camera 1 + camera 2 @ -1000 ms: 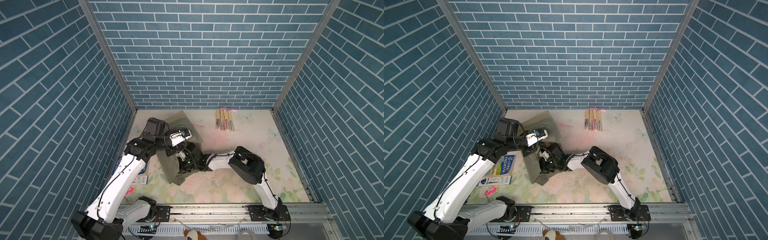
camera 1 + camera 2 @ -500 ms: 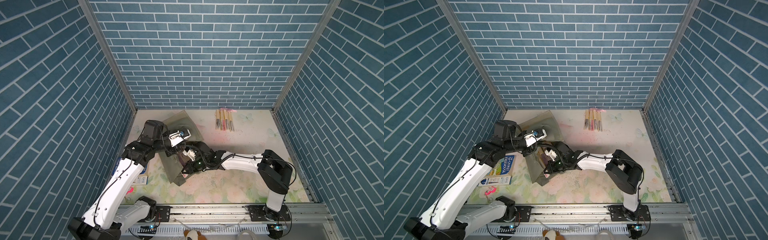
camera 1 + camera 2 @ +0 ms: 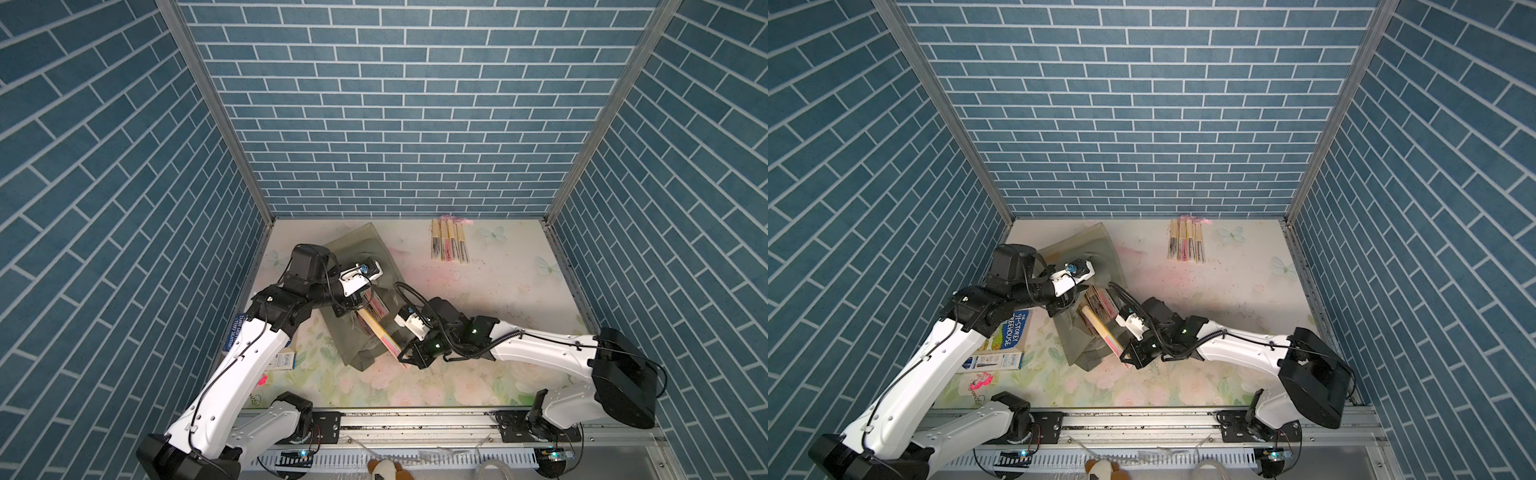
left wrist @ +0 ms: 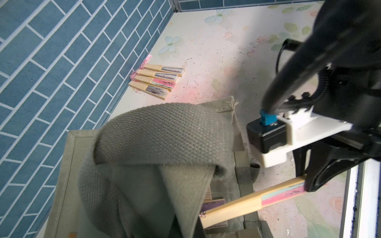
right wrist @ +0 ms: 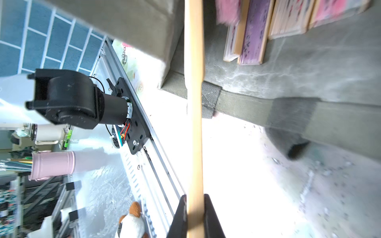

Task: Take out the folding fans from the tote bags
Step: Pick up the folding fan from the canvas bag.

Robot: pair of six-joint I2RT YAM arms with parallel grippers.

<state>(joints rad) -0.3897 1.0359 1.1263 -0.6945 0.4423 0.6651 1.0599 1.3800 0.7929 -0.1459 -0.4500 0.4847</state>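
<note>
The grey-green tote bag (image 3: 357, 245) (image 3: 1088, 245) lies at the left of the table, its mouth facing the front right. My left gripper (image 3: 347, 307) (image 3: 1063, 305) is shut on the bag's strap (image 4: 165, 134) and holds the mouth up; the fabric hides its jaws. My right gripper (image 3: 409, 359) (image 3: 1129, 359) (image 5: 194, 210) is shut on the pink-pleated end of a folding fan (image 3: 380, 336) (image 3: 1100, 332) (image 4: 247, 202) (image 5: 193, 103), whose bamboo handle still reaches into the mouth. More fans (image 5: 251, 31) (image 3: 1100, 303) lie inside the bag.
Several fans (image 3: 449, 246) (image 3: 1186, 246) (image 4: 158, 82) lie in a row by the back wall. A blue book (image 3: 1013, 332), a small flat box (image 3: 992, 360) and a pink keychain (image 3: 980, 380) lie at the front left. Brick walls close three sides.
My right arm has stretched out and drawn back from the bag's mouth toward the front right, pulling the fan partway out. The left arm has barely moved.
</note>
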